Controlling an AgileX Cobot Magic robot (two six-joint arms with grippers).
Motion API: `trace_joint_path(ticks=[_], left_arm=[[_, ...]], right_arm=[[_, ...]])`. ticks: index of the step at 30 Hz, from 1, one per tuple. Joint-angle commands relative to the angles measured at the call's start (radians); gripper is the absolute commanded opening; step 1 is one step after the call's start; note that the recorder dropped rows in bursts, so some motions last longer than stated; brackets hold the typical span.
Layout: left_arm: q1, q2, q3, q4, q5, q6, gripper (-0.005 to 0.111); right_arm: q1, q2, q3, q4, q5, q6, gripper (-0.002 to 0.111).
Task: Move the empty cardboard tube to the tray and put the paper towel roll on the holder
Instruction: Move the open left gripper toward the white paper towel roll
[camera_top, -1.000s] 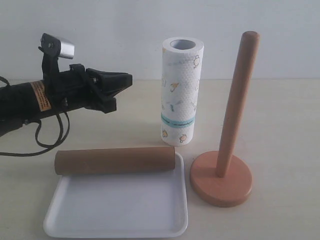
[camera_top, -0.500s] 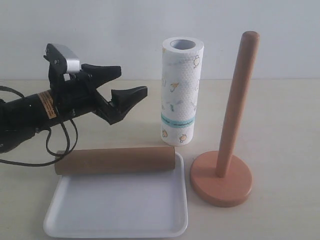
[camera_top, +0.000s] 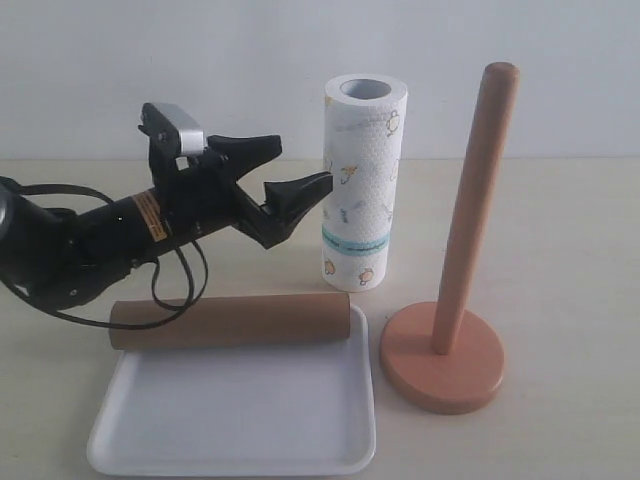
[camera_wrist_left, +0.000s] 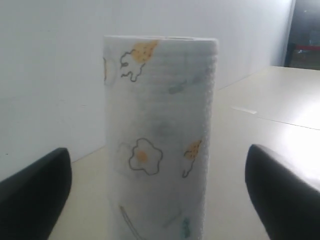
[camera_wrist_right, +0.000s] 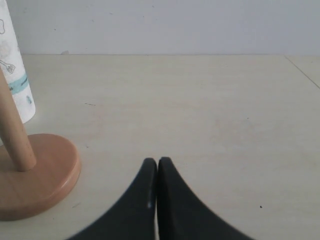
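Moved since a second ago: the left pincer has travelled from the 9 o'clock edge of the exterior view toward the middle, and its fingers, pressed together back then, now stand wide apart with nothing held. It points at the paper towel roll from the roll's 9 o'clock side, raised above the worktop. In the exterior view the nearer fingertip overlaps the roll's side, and that view does not show whether it touches. The left wrist view shows the roll centred between the two black fingers, with a gap on each side.

Nothing else has shifted. The roll stands upright on the worktop, at about 1 o'clock of the tray. The empty cardboard tube lies on its side along the tray's 12 o'clock edge, just as before. The holder stands bare at the tray's 3 o'clock, near but apart from the rim, its rod tilted slightly toward 1 o'clock.

Out of the exterior view, the right pincer has its fingers together with nothing between them. Its own camera shows it well above bare worktop, with the holder's base and the roll's lower end nearby.
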Motion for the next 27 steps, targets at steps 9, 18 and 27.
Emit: trace_joint_path(ticks=[9,18,27], left_arm=[[-0.036,0.123,-0.133,0.007,0.034,0.005,0.088],[-0.036,0.154,-0.168,0.007,0.034,0.002,0.088],[-0.036,0.154,-0.168,0.034,-0.013,-0.103,0.087]], right_arm=[[-0.002,-0.004,-0.001,-0.005,-0.009,-0.003,0.0],[-0.002,-0.004,-0.001,-0.005,-0.009,-0.003,0.0],[-0.002,-0.004,-0.001,-0.005,-0.009,-0.003,0.0]])
